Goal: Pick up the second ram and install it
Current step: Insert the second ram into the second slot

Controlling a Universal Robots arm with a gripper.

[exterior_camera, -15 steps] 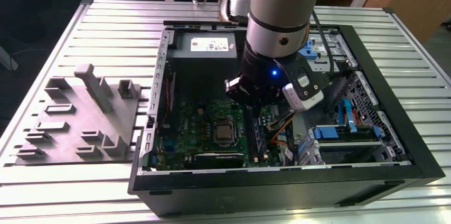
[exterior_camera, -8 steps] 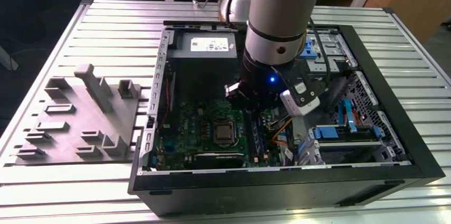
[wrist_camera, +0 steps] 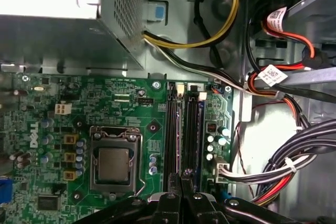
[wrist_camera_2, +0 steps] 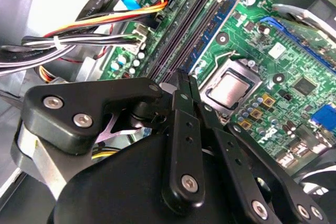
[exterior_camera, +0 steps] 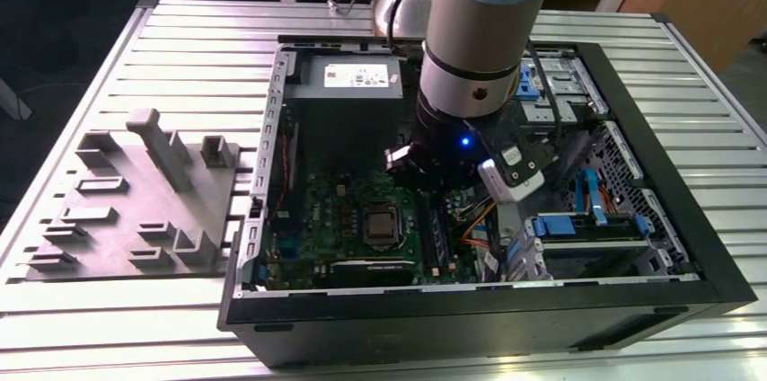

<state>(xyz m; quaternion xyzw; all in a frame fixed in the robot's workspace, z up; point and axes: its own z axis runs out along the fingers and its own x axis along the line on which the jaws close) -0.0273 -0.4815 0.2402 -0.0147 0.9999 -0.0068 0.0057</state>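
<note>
Arm is down inside the open computer case [exterior_camera: 480,309], gripper [exterior_camera: 434,185] low over the green board, right of the processor [exterior_camera: 381,226] in the exterior view. In both wrist views the fingers [wrist_camera: 173,203] are pressed flat together, no gap, and I see nothing pinched between them. Tips [wrist_camera_2: 181,80] sit in line with the memory slots [wrist_camera_2: 184,30], over the slots' near end. The second ram [wrist_camera: 192,124] looks to be standing on edge in the slot nearer the processor, running straight away from the fingertips. I can't tell whether the tips touch it, or whether it's fully seated. Cable bundle [wrist_camera: 294,161] lies well off to the side.
</note>
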